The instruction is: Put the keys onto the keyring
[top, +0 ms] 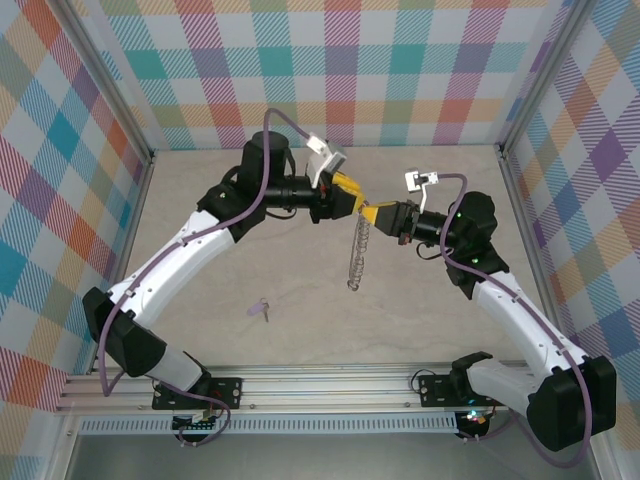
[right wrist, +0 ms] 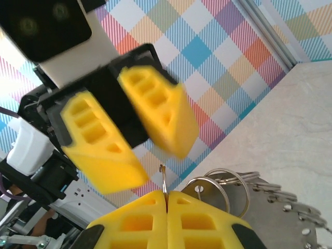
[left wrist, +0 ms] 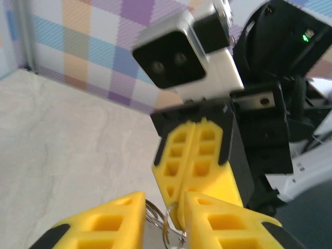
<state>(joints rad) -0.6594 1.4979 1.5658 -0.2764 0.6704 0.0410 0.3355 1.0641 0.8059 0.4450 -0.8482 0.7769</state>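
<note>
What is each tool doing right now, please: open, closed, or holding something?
Left tool: open.
Right tool: closed on the keyring.

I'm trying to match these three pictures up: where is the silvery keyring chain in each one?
Top external: keyring hangs at picture centre, under the right pincer.
Left wrist: its silver loops at bottom centre, inside the open left pincer.
Right wrist: loops and chain at lower right.
Shared landmark: the shut right pincer gripping it.
</note>
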